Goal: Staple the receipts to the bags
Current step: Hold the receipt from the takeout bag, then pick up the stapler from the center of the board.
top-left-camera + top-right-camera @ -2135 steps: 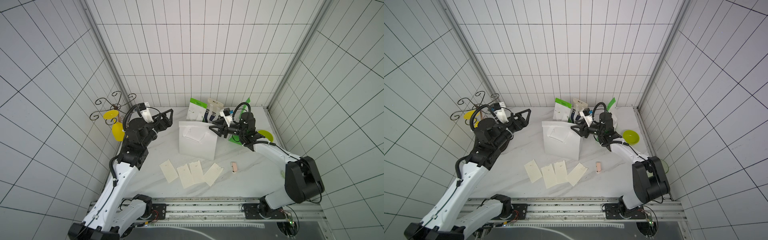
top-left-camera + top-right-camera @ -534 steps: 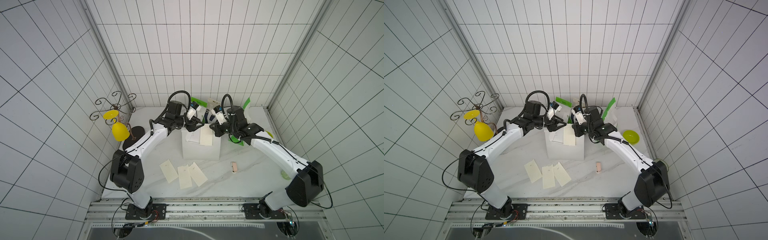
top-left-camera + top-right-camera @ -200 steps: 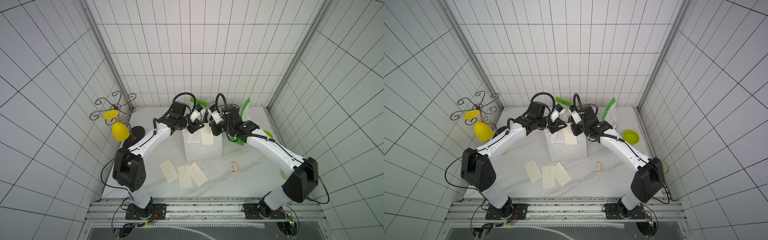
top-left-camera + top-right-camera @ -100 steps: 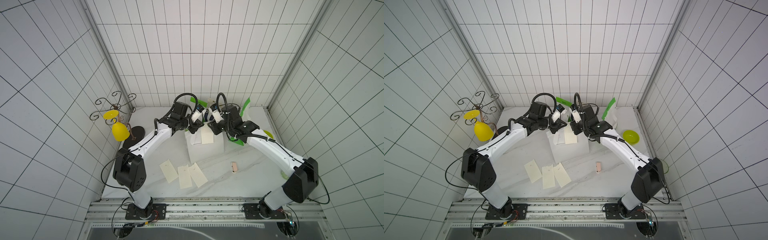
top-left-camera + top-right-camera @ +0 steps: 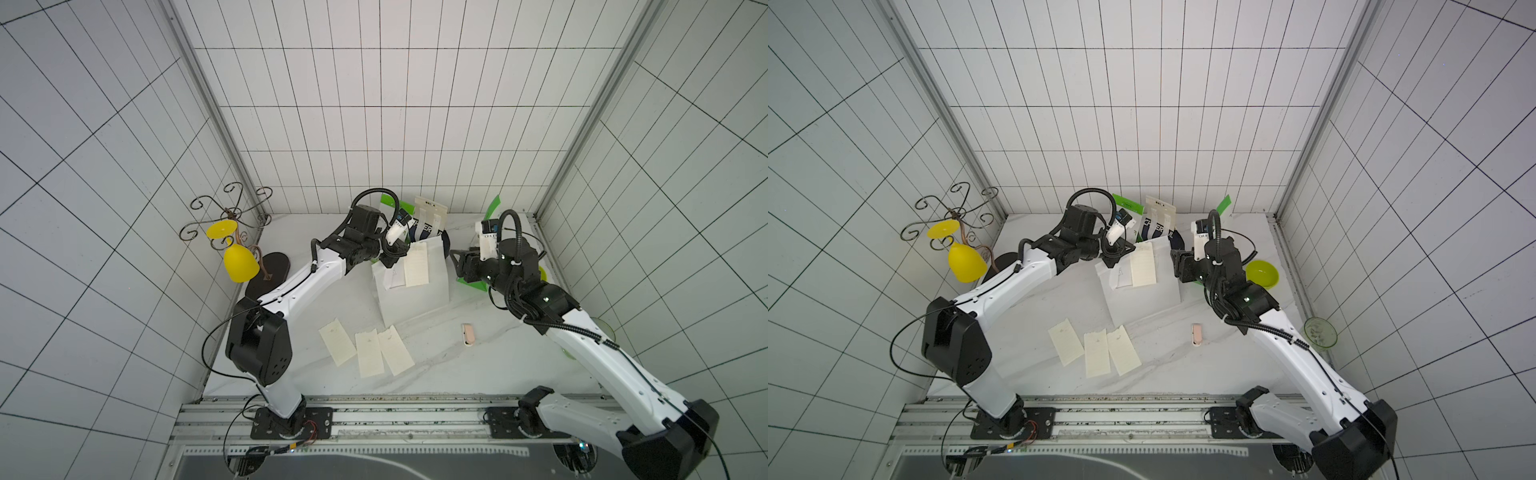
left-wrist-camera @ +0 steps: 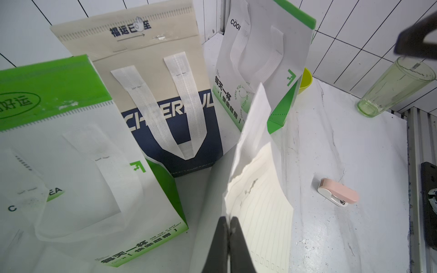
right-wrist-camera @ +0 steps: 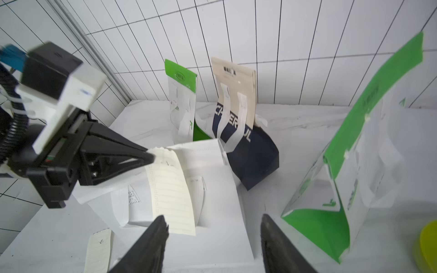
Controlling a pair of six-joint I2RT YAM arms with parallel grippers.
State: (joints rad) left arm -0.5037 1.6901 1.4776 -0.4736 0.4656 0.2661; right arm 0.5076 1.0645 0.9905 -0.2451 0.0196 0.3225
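While the left claw point(image 5: 395, 258) is pressed together on the top edge of the white bag point(image 5: 415, 303), a receipt point(image 5: 417, 266) is pinched against that edge. This is shown in the left wrist view, where the two fingers point(image 6: 236, 238) meet with the paper caught between them. In both top views the white bag is seen near the middle of the frame. The receipt is hung down its front, beside a smaller white slip point(image 5: 395, 276). The right claw point(image 5: 457, 266) is held just right of the bag, with its jaws apart and nothing between them. The gap is seen plainly in the right wrist view. Three more receipts point(image 5: 1097, 353) are laid flat and side by side on the tabletop point(image 5: 436, 374), in the lower middle of the frame. A small pink stapler point(image 5: 468, 334) is laid on the tabletop to the lower right of the white bag, apart from both claws. Toward the upper middle of the frame, a navy bag point(image 5: 1158, 222) with white handles is stood between two green-and-white bags point(image 5: 1125, 205), behind the white bag.
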